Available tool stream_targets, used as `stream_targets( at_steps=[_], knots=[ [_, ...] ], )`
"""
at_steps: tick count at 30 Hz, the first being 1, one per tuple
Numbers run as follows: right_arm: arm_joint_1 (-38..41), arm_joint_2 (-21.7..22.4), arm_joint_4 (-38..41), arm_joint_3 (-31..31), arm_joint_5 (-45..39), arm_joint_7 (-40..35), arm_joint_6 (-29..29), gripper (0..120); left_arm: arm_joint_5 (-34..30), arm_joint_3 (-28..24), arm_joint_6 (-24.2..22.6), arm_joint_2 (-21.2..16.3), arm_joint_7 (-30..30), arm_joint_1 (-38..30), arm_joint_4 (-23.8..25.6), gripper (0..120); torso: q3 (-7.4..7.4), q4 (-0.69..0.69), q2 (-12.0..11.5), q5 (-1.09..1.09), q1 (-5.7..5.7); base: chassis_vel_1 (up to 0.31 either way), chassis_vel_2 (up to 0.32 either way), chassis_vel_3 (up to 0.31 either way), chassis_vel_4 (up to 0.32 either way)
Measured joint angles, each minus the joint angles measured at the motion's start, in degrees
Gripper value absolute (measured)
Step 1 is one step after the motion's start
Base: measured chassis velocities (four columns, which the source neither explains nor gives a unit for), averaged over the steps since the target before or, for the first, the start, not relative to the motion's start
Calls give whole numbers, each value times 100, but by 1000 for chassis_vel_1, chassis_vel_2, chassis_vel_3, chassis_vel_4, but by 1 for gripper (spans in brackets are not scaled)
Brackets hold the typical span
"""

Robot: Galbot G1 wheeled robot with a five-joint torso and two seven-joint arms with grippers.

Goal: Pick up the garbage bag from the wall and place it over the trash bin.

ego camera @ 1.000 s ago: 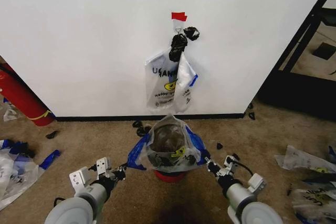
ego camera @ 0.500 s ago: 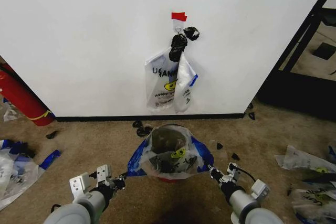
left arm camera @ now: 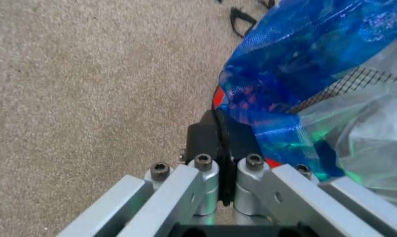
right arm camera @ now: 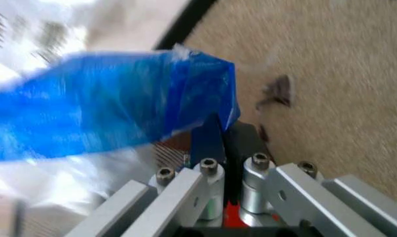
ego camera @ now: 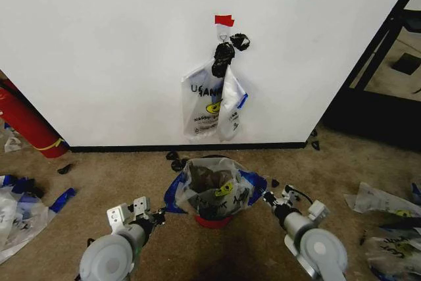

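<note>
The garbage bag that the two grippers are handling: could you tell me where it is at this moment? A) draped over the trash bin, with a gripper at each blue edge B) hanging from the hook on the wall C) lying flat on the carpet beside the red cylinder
A: the garbage bag sits over the trash bin, with the left gripper and the right gripper shut on its blue edges; a different bag hangs on the wall.

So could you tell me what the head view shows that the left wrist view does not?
Head view alone: the white wall with a second bag hanging on its hook, the red base of the trash bin, and the right gripper shut on the garbage bag's other blue edge.

Left wrist view alone: close up, the pads pressed together on the blue plastic.

Both: the left gripper, the garbage bag draped over the bin, and the carpet.
</note>
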State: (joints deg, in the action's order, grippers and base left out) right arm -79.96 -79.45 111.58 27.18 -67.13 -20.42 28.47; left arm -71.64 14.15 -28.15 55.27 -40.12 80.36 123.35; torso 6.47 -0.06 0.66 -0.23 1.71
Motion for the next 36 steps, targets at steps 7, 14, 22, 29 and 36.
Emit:
stream_targets(
  at_steps=[7,14,22,29,36],
  knots=[
    [189,-137,-456,-1,229,190,-113,0,288,-415,84,-15,153,-329,-281,0,0,0,0,0,0,0,0,0,0],
    [359,-137,-639,22,274,494,-256,0,1077,-572,630,-14,658,-586,-545,0,0,-1,0,-1,0,0,0,0,0],
    [236,-32,-681,-95,583,707,-385,0,1460,-533,553,47,858,-131,-271,3,-1,0,0,0,0,0,0,0,0],
    [-239,361,-29,-100,1124,931,-629,25,1901,-35,592,67,969,474,422,28,-1,-1,0,0,0,0,0,0,0],
    [-871,668,744,100,1545,1145,-867,50,3445,95,1007,452,993,1422,951,54,-2,1,0,1,-1,0,0,0,0]
  ],
)
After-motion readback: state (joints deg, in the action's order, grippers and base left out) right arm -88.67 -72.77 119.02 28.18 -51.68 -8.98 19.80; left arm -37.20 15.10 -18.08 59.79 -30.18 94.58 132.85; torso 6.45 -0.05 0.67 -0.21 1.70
